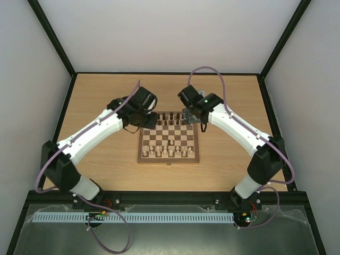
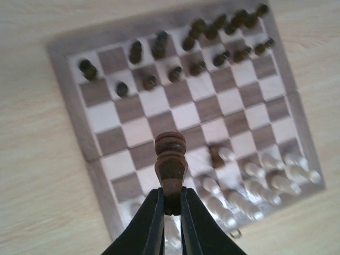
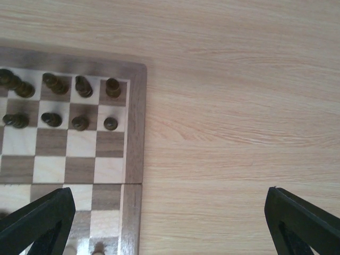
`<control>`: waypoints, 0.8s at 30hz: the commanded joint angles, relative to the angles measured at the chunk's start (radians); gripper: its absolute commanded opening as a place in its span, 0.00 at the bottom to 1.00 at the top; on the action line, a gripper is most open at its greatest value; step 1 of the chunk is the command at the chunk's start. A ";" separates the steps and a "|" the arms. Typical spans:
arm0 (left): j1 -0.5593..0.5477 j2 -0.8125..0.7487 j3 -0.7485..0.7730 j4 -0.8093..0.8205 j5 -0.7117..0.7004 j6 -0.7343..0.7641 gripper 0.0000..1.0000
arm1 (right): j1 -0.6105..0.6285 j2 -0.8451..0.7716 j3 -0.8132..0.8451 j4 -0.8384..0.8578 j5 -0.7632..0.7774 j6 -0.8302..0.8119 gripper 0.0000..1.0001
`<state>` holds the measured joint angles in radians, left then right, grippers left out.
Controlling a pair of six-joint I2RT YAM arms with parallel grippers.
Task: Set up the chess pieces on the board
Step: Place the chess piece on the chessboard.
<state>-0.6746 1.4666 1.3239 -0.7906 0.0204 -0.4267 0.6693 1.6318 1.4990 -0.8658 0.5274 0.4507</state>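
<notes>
The board (image 1: 169, 160) lies mid-table. Dark brown chess pieces (image 1: 172, 118) fill most of its two far rows, and one pale piece (image 1: 170, 142) stands alone near the middle. My left gripper (image 1: 151, 121) hovers over the board's far left corner. In the left wrist view it (image 2: 171, 204) is shut on a dark brown chess piece (image 2: 171, 159), held above the board (image 2: 64, 79), whose dark rows (image 2: 196, 32) show beyond. My right gripper (image 1: 190, 116) is open and empty; in the right wrist view it (image 3: 170, 223) spans bare table beside the board's edge (image 3: 135, 133) and dark pieces (image 3: 79, 85).
Pale cream chessmen (image 1: 167, 152) stand in the board's two near rows, also showing in the left wrist view (image 2: 265, 175). The wooden table (image 1: 228, 159) is ringed by a black frame and white walls.
</notes>
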 commanded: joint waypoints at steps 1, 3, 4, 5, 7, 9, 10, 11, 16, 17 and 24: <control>0.050 0.137 0.204 -0.232 -0.133 0.088 0.05 | 0.001 -0.077 -0.055 -0.006 -0.097 -0.039 0.99; 0.065 0.222 0.306 -0.299 -0.151 0.096 0.06 | 0.001 -0.099 -0.083 0.015 -0.128 -0.039 0.99; 0.072 0.265 0.360 -0.330 -0.149 0.094 0.06 | 0.001 -0.111 -0.097 0.027 -0.145 -0.040 0.99; 0.076 0.311 0.406 -0.350 -0.159 0.093 0.06 | 0.001 -0.121 -0.112 0.039 -0.156 -0.042 0.99; 0.080 0.422 0.501 -0.404 -0.195 0.085 0.06 | 0.001 -0.131 -0.131 0.045 -0.184 -0.048 0.99; 0.107 0.493 0.497 -0.395 -0.151 0.090 0.07 | 0.001 -0.149 -0.155 0.059 -0.205 -0.055 0.99; 0.115 0.527 0.499 -0.393 -0.121 0.090 0.06 | 0.001 -0.160 -0.168 0.069 -0.214 -0.055 0.99; 0.115 0.558 0.514 -0.391 -0.107 0.087 0.05 | 0.001 -0.172 -0.181 0.081 -0.232 -0.056 0.99; 0.131 0.638 0.600 -0.401 -0.087 0.068 0.05 | 0.002 -0.220 -0.235 0.136 -0.298 -0.067 0.99; 0.137 0.647 0.616 -0.408 -0.093 0.062 0.05 | 0.003 -0.228 -0.247 0.145 -0.308 -0.068 0.99; 0.160 0.673 0.730 -0.427 -0.074 0.037 0.04 | 0.005 -0.270 -0.285 0.185 -0.357 -0.074 0.99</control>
<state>-0.5259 2.1487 1.9739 -1.1702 -0.0677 -0.3676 0.6697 1.3987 1.2377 -0.7033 0.2131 0.3916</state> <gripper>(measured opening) 0.089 0.986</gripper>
